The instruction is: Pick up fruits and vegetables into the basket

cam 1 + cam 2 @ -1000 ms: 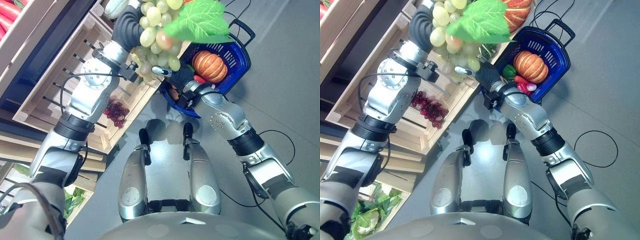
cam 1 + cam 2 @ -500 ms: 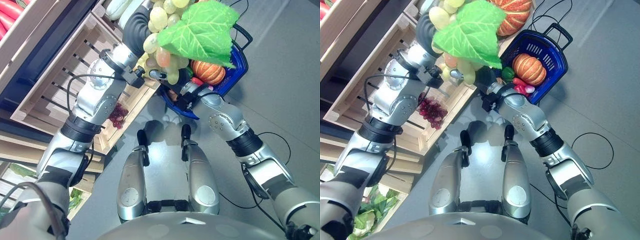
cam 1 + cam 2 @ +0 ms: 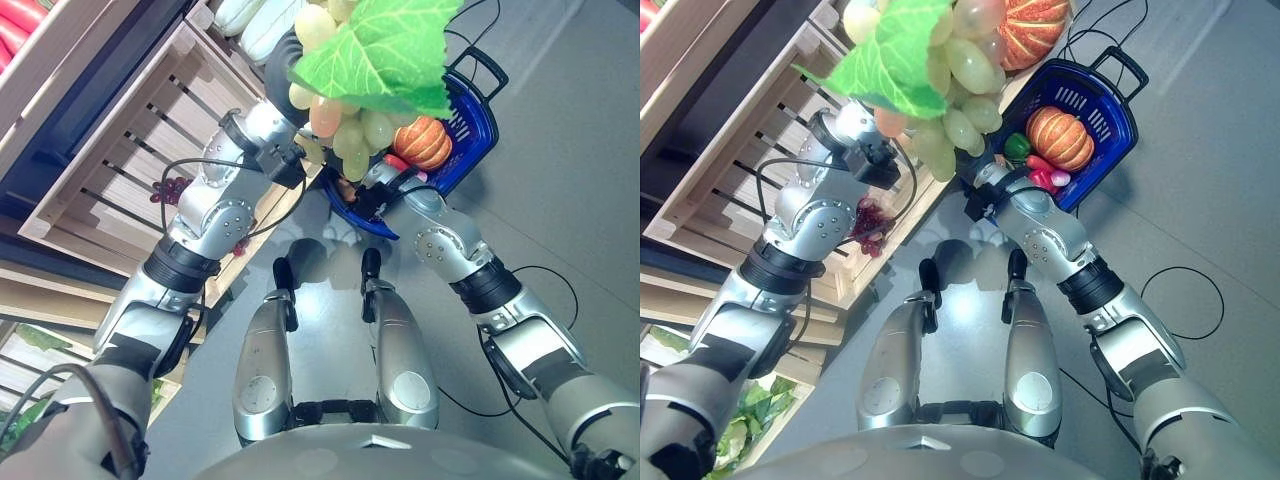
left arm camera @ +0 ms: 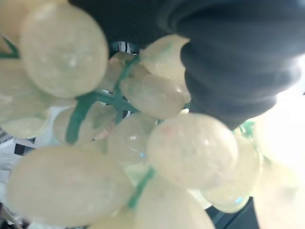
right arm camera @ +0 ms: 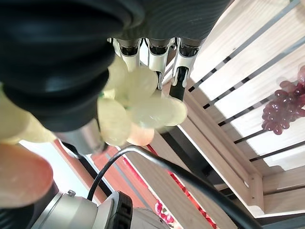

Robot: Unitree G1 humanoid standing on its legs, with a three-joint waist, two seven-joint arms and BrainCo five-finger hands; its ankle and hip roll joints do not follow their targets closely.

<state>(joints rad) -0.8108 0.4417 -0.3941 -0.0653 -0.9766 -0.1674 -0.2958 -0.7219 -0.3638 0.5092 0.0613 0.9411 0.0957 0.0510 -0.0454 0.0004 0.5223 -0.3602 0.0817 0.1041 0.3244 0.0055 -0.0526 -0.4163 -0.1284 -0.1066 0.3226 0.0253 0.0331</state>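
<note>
A bunch of green grapes (image 3: 345, 130) with a big green leaf (image 3: 385, 45) hangs in the air close to my head, above the near edge of the blue basket (image 3: 478, 125). My left hand is shut on the bunch; its dark cover (image 4: 238, 62) lies against the grapes (image 4: 190, 148) in the left wrist view. In the basket lie an orange pumpkin (image 3: 425, 142), a green pepper (image 3: 1018, 145) and a red vegetable (image 3: 1045, 172). My right hand (image 3: 975, 165) is at the basket's near rim, below the grapes, its fingers (image 5: 157, 52) fairly straight and holding nothing.
A slatted wooden crate (image 3: 110, 170) stands on my left with purple grapes (image 3: 870, 220) in it. A larger pumpkin (image 3: 1035, 30) and pale gourds (image 3: 240, 12) sit on the shelf behind. Leafy greens (image 3: 740, 420) lie low on the left. Grey floor lies to the right.
My left arm has swung the green grapes away from the crate, rightward and higher, toward the basket. The right hand has stayed by the basket's rim.
</note>
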